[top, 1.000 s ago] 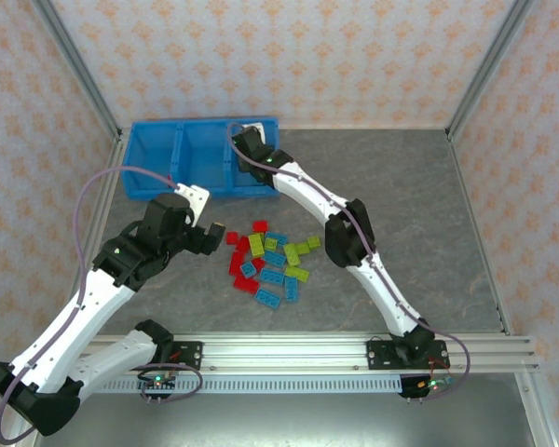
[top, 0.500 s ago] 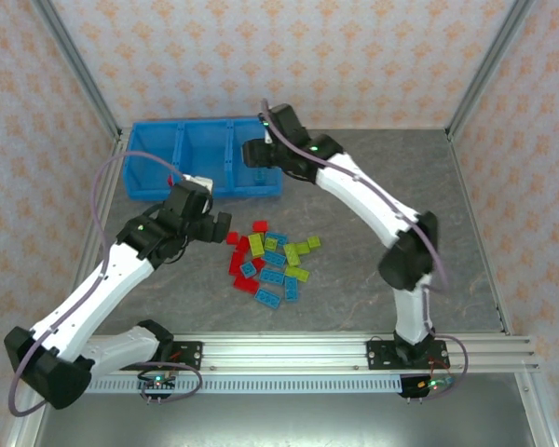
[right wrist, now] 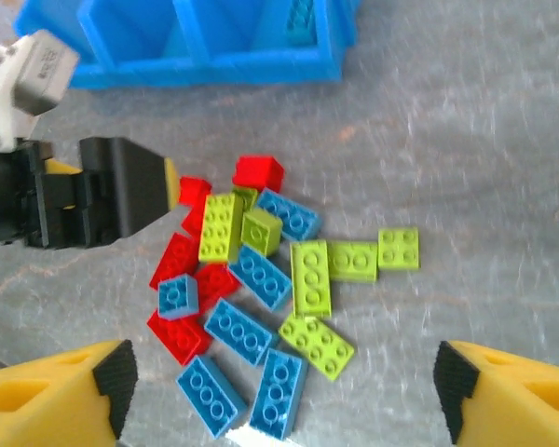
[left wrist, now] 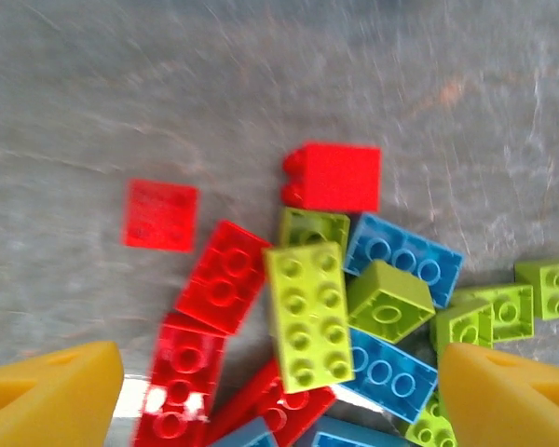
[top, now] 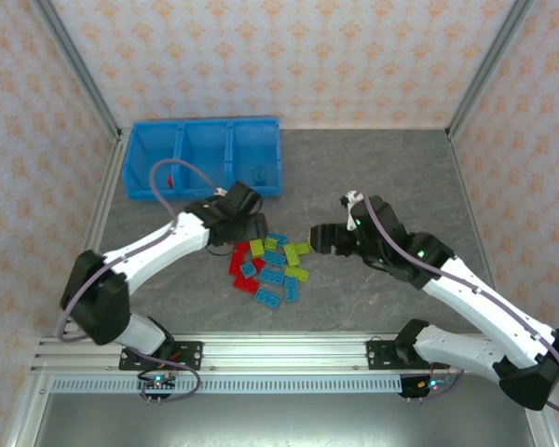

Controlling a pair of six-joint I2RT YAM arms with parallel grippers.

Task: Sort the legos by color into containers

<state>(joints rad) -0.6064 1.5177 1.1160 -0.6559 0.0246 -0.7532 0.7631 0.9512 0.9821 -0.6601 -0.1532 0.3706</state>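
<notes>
The legos (top: 272,264) lie in a loose pile of red, light blue and lime green bricks mid-table. My left gripper (top: 253,227) hangs open over the pile's left end; its wrist view has a long lime brick (left wrist: 307,315) and red bricks (left wrist: 225,277) between the yellow fingertips (left wrist: 51,396), nothing held. My right gripper (top: 313,237) is open just right of the pile, and blue legos (right wrist: 238,331) and green legos (right wrist: 317,346) lie beyond its own open jaws (right wrist: 284,391). The blue containers (top: 202,136) stand at the back left, with a red brick (top: 170,177) in the left compartment and a blue one (top: 261,172) in the right.
The left arm's black gripper body (right wrist: 121,191) reaches into the right wrist view beside the pile. Metal frame posts and patterned walls enclose the grey table (top: 391,177). A metal rail (top: 289,352) runs along the near edge.
My right arm has swung back from the right compartment to the pile's right side, its jaws opening wider. My left gripper has moved right onto the pile's left end.
</notes>
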